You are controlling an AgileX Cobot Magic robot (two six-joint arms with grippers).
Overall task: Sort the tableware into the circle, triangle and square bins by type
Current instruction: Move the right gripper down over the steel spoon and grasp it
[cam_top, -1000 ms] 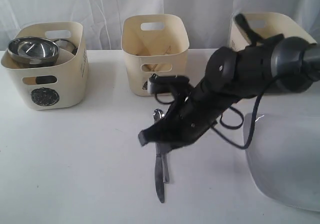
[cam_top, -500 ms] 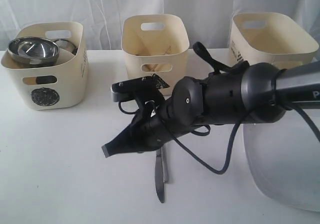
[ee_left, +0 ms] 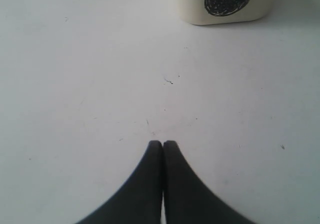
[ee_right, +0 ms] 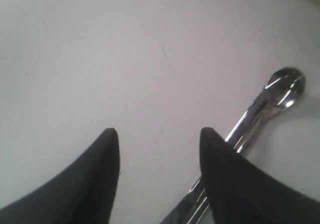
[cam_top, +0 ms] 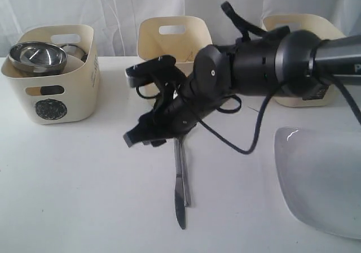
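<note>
Exterior view: knife [cam_top: 180,208] flat mid-table, second handle alongside, well apart from every table edge. Bare table [cam_top: 73,185] open to the left; clear plastic tray or lid at right. Right gripper [cam_top: 134,138] parted, empty, just beside cutlery's far end, near spoon [ee_right: 286,81]. Left gripper [ee_left: 163,144] pressed together, empty, over bare surface. Against half a second ago: right gripper higher, nearer middle bin [cam_top: 175,38]; knife unmoved.

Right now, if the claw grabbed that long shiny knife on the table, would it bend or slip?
Probably stiff: the knife looks like polished steel, so it shouldn't flop. Its glossy surface could well slip out of the open right claw. Lying flat on the table beside a spoon, it would likely slide, not roll, if pushed.
</note>
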